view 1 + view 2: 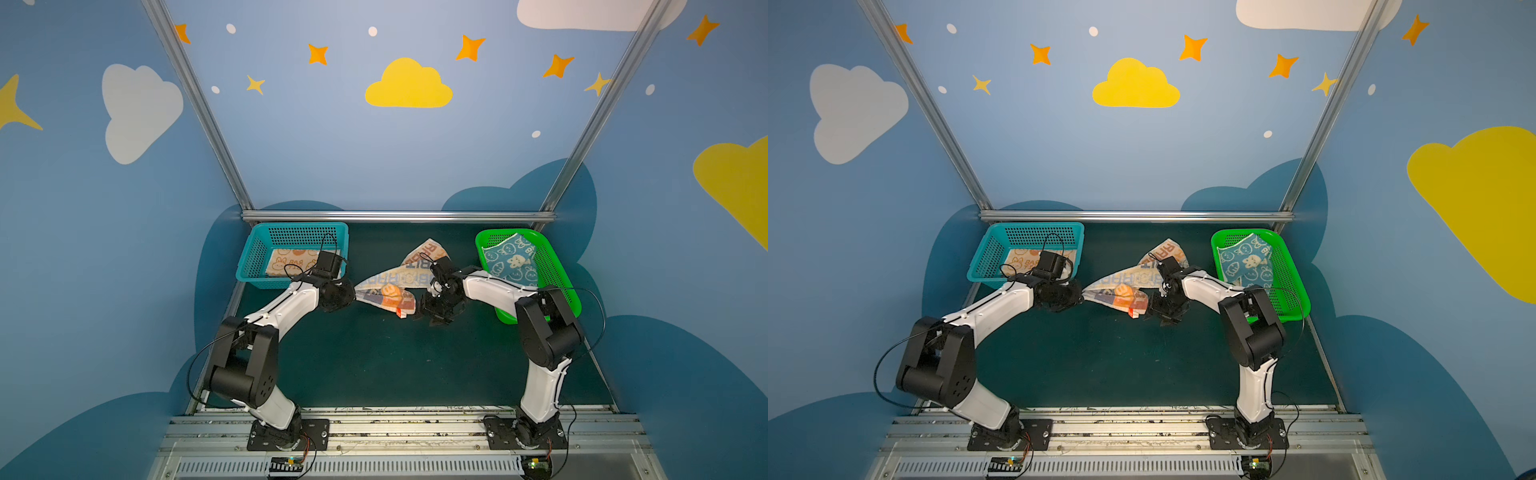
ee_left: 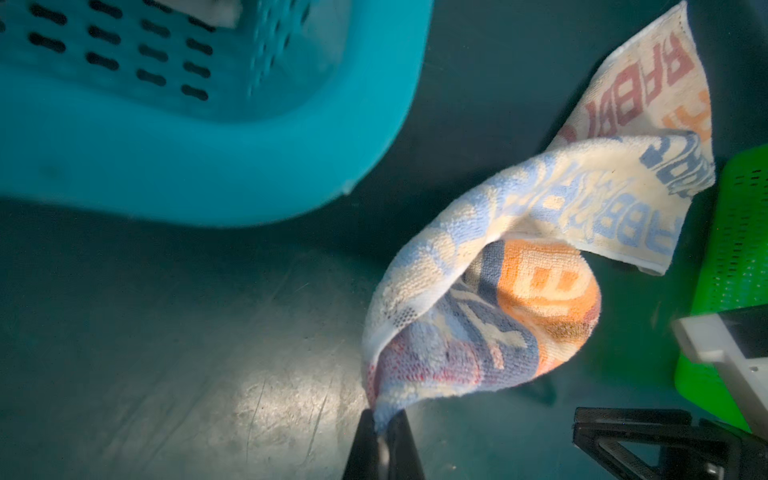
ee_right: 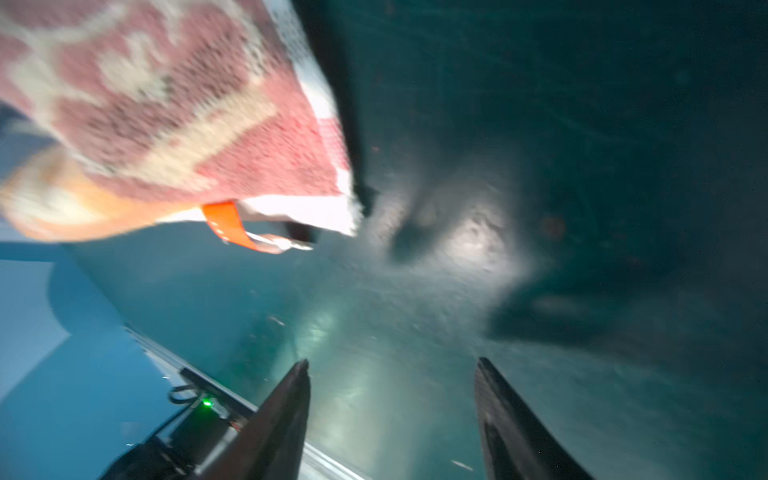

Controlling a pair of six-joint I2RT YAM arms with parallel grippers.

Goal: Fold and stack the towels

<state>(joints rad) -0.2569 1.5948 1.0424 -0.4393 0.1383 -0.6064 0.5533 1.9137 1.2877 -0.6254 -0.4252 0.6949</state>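
The striped towel [image 1: 386, 282] [image 1: 1117, 286] with "RABBIT" lettering hangs crumpled over the middle of the dark green mat. My left gripper [image 1: 355, 297] [image 2: 382, 424] is shut on one corner of it, the cloth pinched between the jaws. My right gripper [image 1: 432, 318] [image 3: 392, 370] stands open beside the towel's right end, with nothing between its fingers. In the right wrist view the towel's [image 3: 166, 124] corner with an orange tag hangs off to one side, apart from the jaws. An orange-cream towel [image 1: 291, 259] lies flat in the teal basket. A blue-cream towel [image 1: 513, 262] lies crumpled in the green basket.
The teal basket [image 1: 291, 226] [image 2: 208, 166] stands at the back left, close to the left wrist. At the back right stands the green basket [image 1: 557, 266] [image 2: 739, 249], partly under the right forearm. A metal rail [image 1: 399, 216] bounds the mat's far edge.
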